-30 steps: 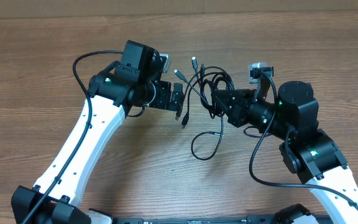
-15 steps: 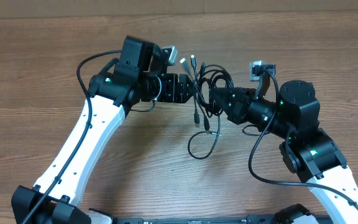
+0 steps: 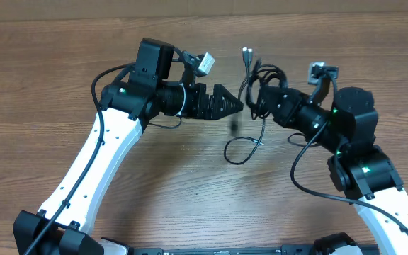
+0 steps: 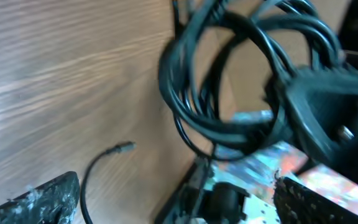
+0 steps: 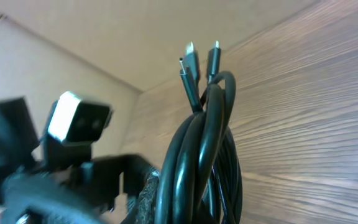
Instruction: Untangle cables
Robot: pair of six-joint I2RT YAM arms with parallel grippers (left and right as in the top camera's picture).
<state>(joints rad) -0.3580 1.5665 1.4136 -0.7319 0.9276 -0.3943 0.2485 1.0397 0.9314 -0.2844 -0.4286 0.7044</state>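
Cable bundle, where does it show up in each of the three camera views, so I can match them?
Overhead: cable bundle upper centre, at the right gripper, one thin loop trailing below.
Left wrist: the bundle fills the upper centre and right, as big dark loops seen close up.
Right wrist: the bundle rises from the bottom edge at centre, plug tips on top.
Shared landmark: the wooden tabletop, behind the cables in every view.

— What carries everything here?
— A brown wood-grain table point(image 3: 62, 57).
— Anything lying on it?
— No; one slack loop of thin black cable point(image 3: 241, 150) hangs in the air, just on the arm-base side of the gap between the left gripper point(image 3: 236, 106) and the right gripper point(image 3: 257, 99). A small plug end point(image 4: 125, 147) dangles in the air ahead of the left gripper.
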